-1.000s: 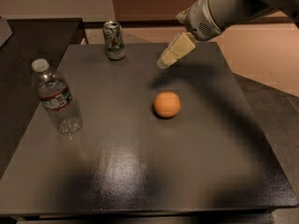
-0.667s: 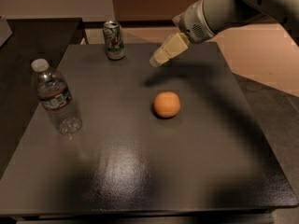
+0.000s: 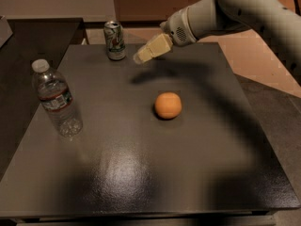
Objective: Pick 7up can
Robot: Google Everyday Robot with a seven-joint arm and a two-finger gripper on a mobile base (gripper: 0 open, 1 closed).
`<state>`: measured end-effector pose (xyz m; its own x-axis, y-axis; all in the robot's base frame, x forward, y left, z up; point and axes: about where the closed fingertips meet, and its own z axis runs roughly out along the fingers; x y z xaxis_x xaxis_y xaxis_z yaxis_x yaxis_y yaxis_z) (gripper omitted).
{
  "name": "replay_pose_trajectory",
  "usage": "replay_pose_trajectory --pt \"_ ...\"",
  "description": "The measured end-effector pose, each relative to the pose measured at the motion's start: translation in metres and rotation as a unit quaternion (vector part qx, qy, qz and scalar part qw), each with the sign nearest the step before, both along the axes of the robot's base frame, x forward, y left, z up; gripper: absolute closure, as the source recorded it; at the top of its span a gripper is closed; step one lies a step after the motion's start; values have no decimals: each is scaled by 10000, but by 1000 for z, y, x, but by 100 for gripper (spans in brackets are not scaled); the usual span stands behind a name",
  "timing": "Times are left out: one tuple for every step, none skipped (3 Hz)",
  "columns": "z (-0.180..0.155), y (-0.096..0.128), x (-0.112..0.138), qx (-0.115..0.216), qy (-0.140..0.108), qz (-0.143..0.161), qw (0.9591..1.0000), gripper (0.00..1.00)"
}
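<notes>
Since a second ago our claw (image 3: 141,56) has swung leftward over the far part of the table (image 3: 141,173), toward the can. At 9 o'clock the water bottle (image 3: 54,98) stands upright, well out of the approach. The 7up can (image 3: 115,40) stands upright at 11 o'clock by the far edge, untouched. The claw hovers near its 3 o'clock, apart from it, probably lining up a side grasp; whether it is open or closed we cannot tell. The orange (image 3: 168,105) sits near centre, clear of that path.
</notes>
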<state>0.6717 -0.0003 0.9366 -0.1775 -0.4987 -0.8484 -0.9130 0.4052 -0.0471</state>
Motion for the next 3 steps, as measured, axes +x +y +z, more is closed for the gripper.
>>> replay_pose_trajectory --pt "0 0 0 0 0 1 10000 0" --pt "-4 3 7 44 -23 -91 9999 0" --pt "-12 7 22 54 -229 -200 9995 0"
